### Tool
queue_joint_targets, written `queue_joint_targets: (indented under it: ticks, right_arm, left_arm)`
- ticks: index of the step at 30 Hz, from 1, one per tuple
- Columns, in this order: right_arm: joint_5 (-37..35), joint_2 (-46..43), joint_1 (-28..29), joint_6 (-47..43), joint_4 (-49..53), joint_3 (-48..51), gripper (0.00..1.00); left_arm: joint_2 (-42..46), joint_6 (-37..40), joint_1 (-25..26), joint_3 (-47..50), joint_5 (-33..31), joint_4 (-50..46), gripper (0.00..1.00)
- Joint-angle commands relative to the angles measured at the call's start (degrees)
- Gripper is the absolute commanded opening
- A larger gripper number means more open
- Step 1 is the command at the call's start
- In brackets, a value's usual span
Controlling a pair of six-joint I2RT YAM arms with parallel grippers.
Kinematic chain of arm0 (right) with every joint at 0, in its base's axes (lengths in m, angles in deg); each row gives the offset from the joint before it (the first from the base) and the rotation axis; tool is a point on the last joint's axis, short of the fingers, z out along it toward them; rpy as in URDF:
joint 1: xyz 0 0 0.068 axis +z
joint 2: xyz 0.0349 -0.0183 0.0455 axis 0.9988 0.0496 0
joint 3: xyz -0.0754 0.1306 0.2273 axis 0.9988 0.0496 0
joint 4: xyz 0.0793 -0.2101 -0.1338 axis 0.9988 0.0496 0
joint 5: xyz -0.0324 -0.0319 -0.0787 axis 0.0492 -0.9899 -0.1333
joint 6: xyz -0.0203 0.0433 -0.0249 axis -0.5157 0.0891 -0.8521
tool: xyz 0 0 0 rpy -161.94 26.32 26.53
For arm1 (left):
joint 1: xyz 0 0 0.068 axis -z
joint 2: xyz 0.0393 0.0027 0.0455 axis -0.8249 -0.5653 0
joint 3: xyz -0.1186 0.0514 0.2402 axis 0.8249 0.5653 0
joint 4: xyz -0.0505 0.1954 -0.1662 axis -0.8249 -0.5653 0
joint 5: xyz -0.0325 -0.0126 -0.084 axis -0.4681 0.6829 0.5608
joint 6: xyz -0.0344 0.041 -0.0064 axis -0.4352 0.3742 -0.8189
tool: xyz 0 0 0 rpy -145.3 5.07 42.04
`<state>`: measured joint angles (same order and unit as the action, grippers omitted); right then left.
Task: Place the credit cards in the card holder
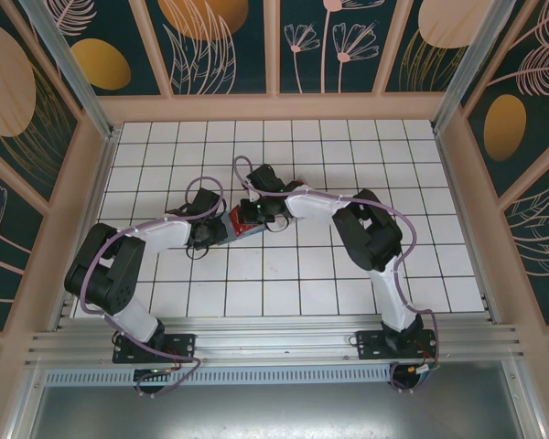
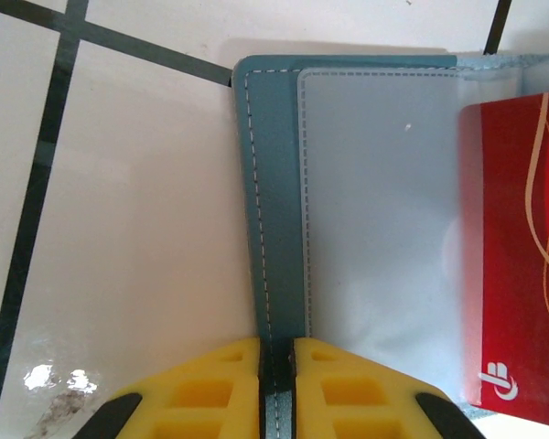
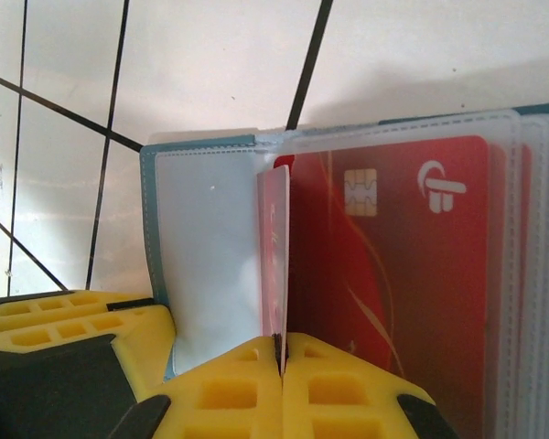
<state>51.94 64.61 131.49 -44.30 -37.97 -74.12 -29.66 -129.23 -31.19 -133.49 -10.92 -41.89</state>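
**Straight ahead, at the fingertips: card holder (image 2: 276, 183) open**

Just beyond the left end effector (image 2: 276, 366), the holder lies open on the white-tiled worktop (image 2: 137, 229). The edge of its teal cover is pinched between the yellow fingers. The right end effector (image 3: 282, 352) is clamped on a red card (image 3: 274, 247), which stands on edge against the holder's clear sleeves (image 3: 210, 256). Beside the held card, a second red card (image 3: 412, 274) sits inside a sleeve.
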Motion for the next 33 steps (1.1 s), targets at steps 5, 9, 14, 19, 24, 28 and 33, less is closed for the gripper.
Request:
queue_joint_targets:
  ticks: [5,9,14,19,24,28,33]
  right_arm:
    - [-3.81,7.1,0.73,-1.4,11.13,-6.98,0.0]
    - [-4.91,9.14,1.01,-1.56,12.02,-8.86,0.0]
    - [-6.39,10.37,0.99,-2.49,13.87,-10.24,0.0]
    - [-8.11,12.1,1.67,-4.07,17.94,-13.72,0.0]
    - [-7.21,11.67,3.14,-3.95,17.52,-11.8,0.0]
    - [-7.22,10.31,3.78,-3.85,16.8,-9.17,0.0]
    - [-7.97,8.01,4.0,-4.85,17.16,-6.67,0.0]
  left_arm:
    - [-8.83,-0.03,-0.3,3.83,-0.11,2.65,0.15]
    - [-8.81,0.03,-0.3,3.7,-0.17,2.42,0.15]
    - [-8.99,0.07,-0.3,3.83,-0.24,2.42,0.15]
    - [-9.52,0.09,-0.3,3.75,-0.04,2.45,0.15]
    - [-9.25,0.14,-0.31,3.23,-0.19,2.07,0.15]
    - [-9.44,0.22,-0.3,2.95,-0.11,1.87,0.15]
    - [-9.59,0.53,-0.3,2.64,-0.54,1.35,0.14]
